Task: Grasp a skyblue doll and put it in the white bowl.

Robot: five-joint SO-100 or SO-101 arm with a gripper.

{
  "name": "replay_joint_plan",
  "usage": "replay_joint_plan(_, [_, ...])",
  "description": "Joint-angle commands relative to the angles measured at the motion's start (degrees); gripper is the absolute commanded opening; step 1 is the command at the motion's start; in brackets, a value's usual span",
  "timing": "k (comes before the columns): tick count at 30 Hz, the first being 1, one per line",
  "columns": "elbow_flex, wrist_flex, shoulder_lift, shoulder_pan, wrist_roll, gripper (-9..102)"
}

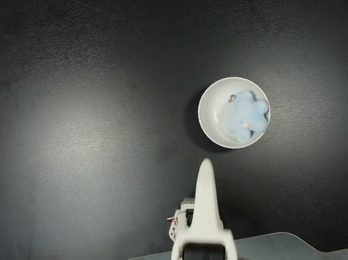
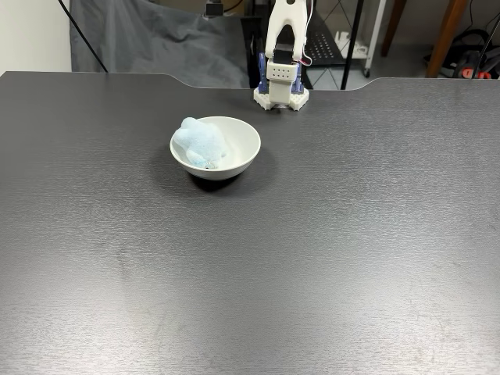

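The skyblue doll (image 1: 244, 115) lies inside the white bowl (image 1: 209, 110), a pale lumpy plush that fills most of it. In a fixed view from the table's front, the doll (image 2: 201, 144) leans against the left side of the bowl (image 2: 238, 152). My gripper (image 1: 204, 164) is drawn back near the arm's base, a short way from the bowl and touching nothing. From above it shows as one tapered white blade, so the gap between its jaws is hidden. The arm's base (image 2: 281, 84) stands at the table's far edge.
The dark table (image 1: 75, 148) stretches wide around the bowl. Behind its far edge are a grey cloth (image 2: 148, 39), cables and furniture legs.
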Motion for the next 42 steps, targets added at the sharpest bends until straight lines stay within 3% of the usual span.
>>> replay_joint_plan(1, [2.6,1.3,8.8,-0.7,-0.1,9])
replay_joint_plan(7, [28.7,-2.9,16.9,-4.6,0.7,6])
replay_joint_plan(10, [41.9,-15.1,18.8,-7.0,0.8,-1])
replay_joint_plan(14, [58.1,-35.8,23.2,-7.6,0.9,-1])
replay_joint_plan(17, [70.8,-42.5,27.9,-7.6,3.0,-1])
replay_joint_plan(23, [90.4,-42.5,41.0,-6.8,9.4,-1])
replay_joint_plan(31, [107.4,-41.9,46.8,-6.7,10.0,-1])
replay_joint_plan(42, [115.5,-23.4,55.5,-6.7,9.9,-1])
